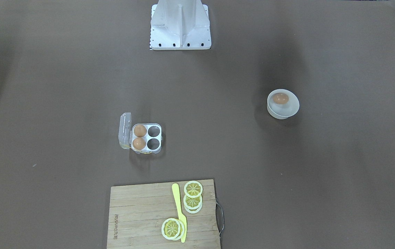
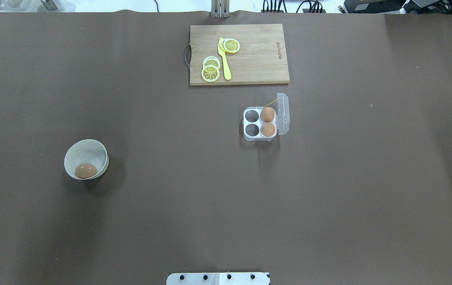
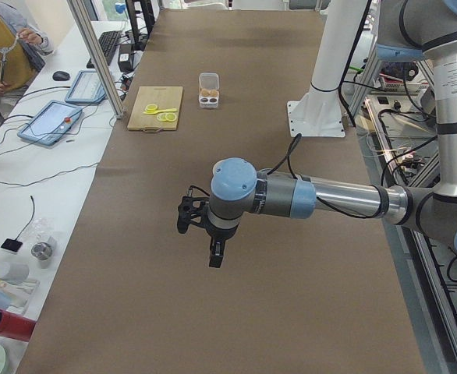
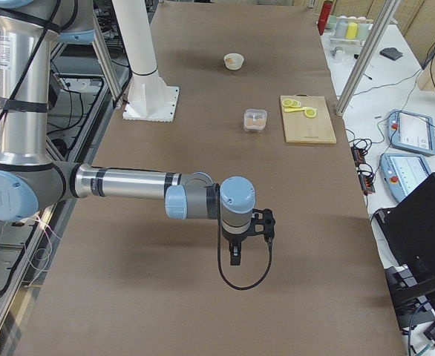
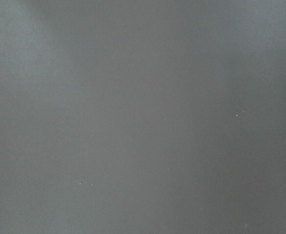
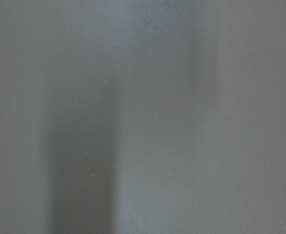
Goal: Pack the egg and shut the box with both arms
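The egg (image 1: 280, 98) lies alone in a round white bowl (image 1: 289, 112); it also shows in the overhead view (image 2: 86, 170). The box (image 2: 246, 137) stands open, its clear lid (image 2: 282, 114) upright at the hinge side. Two brown eggs (image 2: 267, 114) fill the cells by the lid; the other two cells are bare. The box also shows in the front-facing view (image 1: 158, 126). My left gripper (image 3: 213, 253) and right gripper (image 4: 234, 256) hang above bare table, far from box and bowl. They show only in the side views, so I cannot tell whether they are open or shut.
A wooden cutting board (image 2: 257, 59) with lemon slices (image 2: 210, 73) and a yellow knife (image 2: 224, 59) lies beyond the box. The white stand (image 1: 180, 24) is at the robot's side. Both wrist views show only brown table.
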Action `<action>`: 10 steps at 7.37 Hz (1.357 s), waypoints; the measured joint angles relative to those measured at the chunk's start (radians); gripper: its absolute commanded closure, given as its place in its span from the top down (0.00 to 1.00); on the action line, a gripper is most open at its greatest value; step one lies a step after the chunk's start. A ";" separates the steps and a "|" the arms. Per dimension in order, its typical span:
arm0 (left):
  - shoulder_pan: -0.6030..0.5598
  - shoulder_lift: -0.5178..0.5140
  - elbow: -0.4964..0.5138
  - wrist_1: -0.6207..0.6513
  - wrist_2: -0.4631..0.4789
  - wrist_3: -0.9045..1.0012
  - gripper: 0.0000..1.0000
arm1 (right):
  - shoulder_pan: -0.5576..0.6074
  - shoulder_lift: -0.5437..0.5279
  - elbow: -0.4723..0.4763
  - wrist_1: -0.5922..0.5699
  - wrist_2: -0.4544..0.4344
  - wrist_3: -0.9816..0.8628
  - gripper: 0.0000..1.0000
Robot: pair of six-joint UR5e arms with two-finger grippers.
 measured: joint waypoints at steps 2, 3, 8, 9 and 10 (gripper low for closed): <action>0.000 0.000 0.000 -0.031 -0.001 0.001 0.97 | -0.002 0.001 -0.001 0.000 0.015 -0.002 1.00; 0.000 0.001 0.001 -0.040 -0.002 0.005 0.98 | -0.004 0.001 -0.001 -0.001 0.018 -0.003 1.00; 0.048 0.010 -0.024 -0.090 -0.081 0.002 0.97 | -0.011 0.001 0.026 0.010 0.064 -0.003 1.00; 0.080 0.011 -0.025 -0.152 -0.087 0.001 0.90 | -0.014 -0.002 0.024 0.032 0.064 -0.002 1.00; 0.136 -0.002 -0.026 -0.212 -0.094 0.000 0.88 | -0.016 -0.009 0.021 0.054 0.065 0.000 1.00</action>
